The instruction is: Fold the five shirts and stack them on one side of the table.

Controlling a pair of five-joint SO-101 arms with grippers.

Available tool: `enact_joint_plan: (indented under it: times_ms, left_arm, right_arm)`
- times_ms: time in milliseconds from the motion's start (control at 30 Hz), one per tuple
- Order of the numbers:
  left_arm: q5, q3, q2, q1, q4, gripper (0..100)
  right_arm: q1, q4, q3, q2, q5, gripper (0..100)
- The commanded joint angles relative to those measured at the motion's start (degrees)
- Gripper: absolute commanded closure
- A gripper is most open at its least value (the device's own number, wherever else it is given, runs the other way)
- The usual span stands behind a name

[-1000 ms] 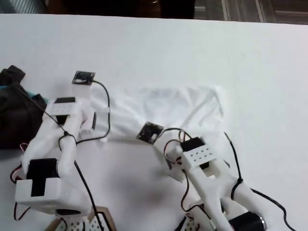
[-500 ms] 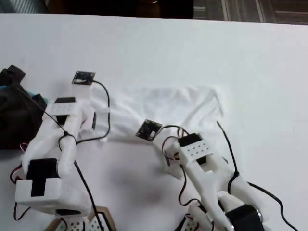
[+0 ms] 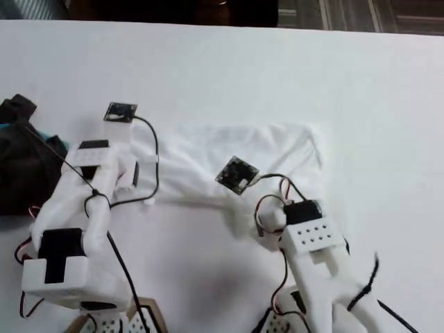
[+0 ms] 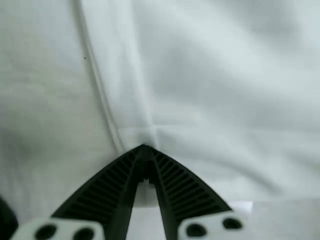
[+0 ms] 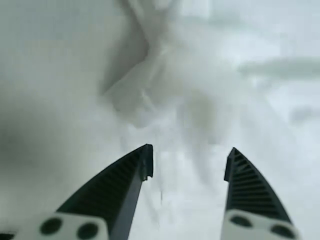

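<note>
A white shirt (image 3: pixel 239 152) lies spread flat across the middle of the white table (image 3: pixel 291 69). My left gripper (image 4: pixel 145 150) rests at the shirt's left end, shut, its tips pinching a folded hem where creases meet. In the high view that gripper (image 3: pixel 137 172) sits at the cloth's left edge. My right gripper (image 5: pixel 189 155) hangs open over rumpled white shirt cloth (image 5: pixel 150 90) with nothing between its fingers. The right arm (image 3: pixel 312 236) stands at the shirt's near edge, right of centre.
A heap of dark clothes (image 3: pixel 21 163) with a bit of teal (image 3: pixel 50 139) lies at the table's left edge. Bare tabletop stretches behind and to the right of the shirt. Cables trail from both arms.
The right arm has swung to the right along the shirt's near edge, its wrist camera now farther over the cloth. The left arm has stayed still.
</note>
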Motion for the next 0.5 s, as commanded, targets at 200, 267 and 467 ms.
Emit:
enact_joint_plan:
  times_ms: [200,267,467]
  left_arm:
    - [-0.3,-1.5,0.2,0.5,-0.1,97]
    - [-0.3,-1.5,0.2,0.5,-0.1,97]
    - [-0.4,-1.5,0.2,0.5,0.0,97]
  right_arm:
    - [0.9,-8.0,-2.4,18.9,0.5,76.2]
    - [1.0,-6.6,-4.4,20.8,0.5,76.4]
    - [1.3,-7.1,-5.6,22.4,0.5,86.8]
